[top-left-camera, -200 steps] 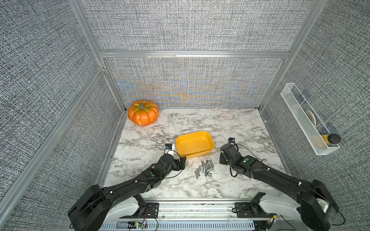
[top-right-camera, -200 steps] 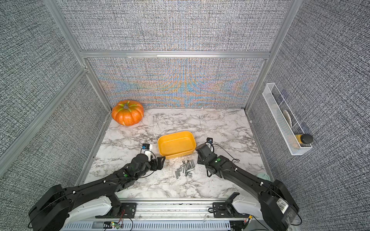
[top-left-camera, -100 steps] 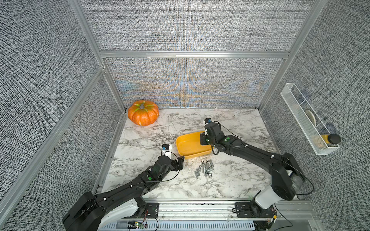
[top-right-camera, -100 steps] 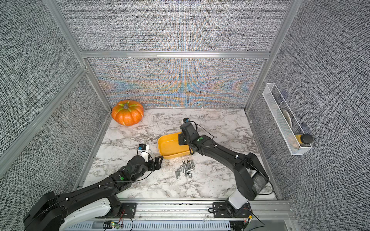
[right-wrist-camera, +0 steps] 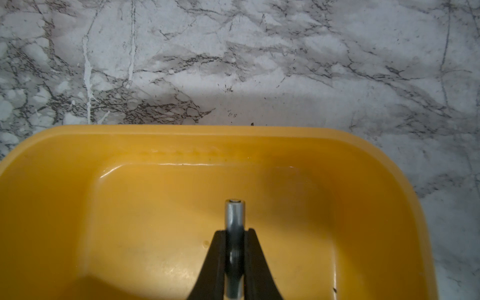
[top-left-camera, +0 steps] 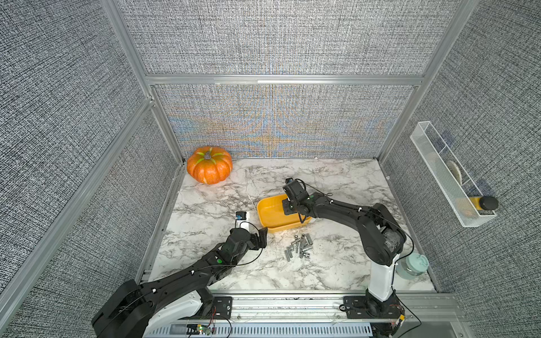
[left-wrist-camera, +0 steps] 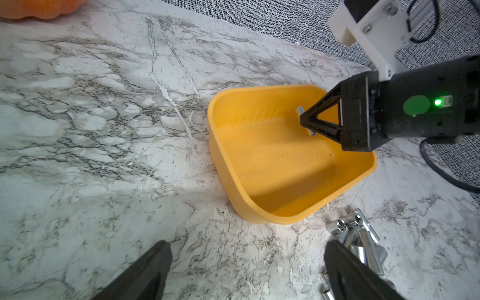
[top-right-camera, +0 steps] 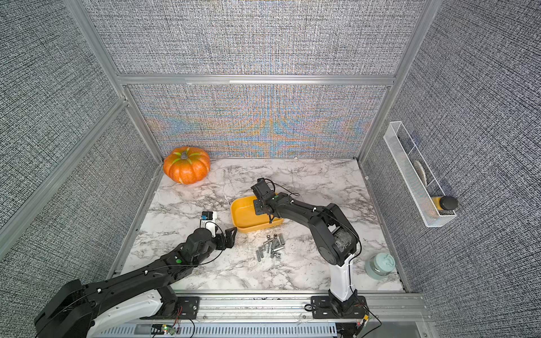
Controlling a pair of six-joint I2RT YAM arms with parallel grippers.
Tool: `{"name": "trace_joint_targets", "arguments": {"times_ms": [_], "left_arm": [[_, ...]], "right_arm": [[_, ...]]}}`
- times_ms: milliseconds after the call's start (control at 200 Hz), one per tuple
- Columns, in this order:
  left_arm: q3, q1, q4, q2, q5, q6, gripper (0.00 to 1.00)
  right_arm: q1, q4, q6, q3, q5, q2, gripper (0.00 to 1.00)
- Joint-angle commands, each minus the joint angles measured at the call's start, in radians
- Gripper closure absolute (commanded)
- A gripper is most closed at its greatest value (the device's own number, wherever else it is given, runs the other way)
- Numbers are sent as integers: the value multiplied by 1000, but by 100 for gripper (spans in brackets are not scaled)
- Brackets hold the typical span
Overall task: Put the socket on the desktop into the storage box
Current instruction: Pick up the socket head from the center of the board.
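Your right gripper point(right-wrist-camera: 235, 233) swung over the smooth yellow storage box point(right-wrist-camera: 181, 131), pinching a shiny round socket point(right-wrist-camera: 234, 214); left gripper point(left-wrist-camera: 246, 250) gapes wide.

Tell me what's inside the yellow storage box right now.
No socket lies on the visible floor of the storage box. The right gripper, shut on one socket, holds it above the inside. The patch of floor beneath the gripper is covered.

left arm point(top-left-camera: 187, 272), right arm point(top-left-camera: 342, 208): black, white base segments | thin black cables point(left-wrist-camera: 457, 181) | green dot point(left-wrist-camera: 415, 106) | right gripper point(left-wrist-camera: 307, 121): black triangular fingers point(left-wrist-camera: 324, 131)
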Motion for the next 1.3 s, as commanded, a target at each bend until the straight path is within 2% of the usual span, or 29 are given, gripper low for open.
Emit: {"name": "trace_joint_targets", "arguments": {"times_ms": [0,145,275,410,560,706,826,966,1296], "left_arm": [[7,0,16,9,0,6,3],[11,0,17,19,10,8,3],[14,1,18,19,22,9,3],[13,0,24,15,36,14,3],[7,0,51,16,86,23,3],[11,0,84,39,175,41,3],[32,0,93,76,254,62,3],[48,0,101,121,293,62,3],[55,-2,97,144,302,62,3]], "right_arm": [[2,-27,-13,14,6,5,86],[3,-31,-16,3,1,-31,70],[7,-36,-20,-34,2,-112,62],[24,-53,-17,-110,32,-270,61],[48,-48,18,-299,32,-520,61],[57,-21,102,-533,-33,-741,61],[63,49,184,-727,-102,-854,61],[66,117,227,-821,-136,-860,61],[33,182,198,-771,-126,-668,65]]}}
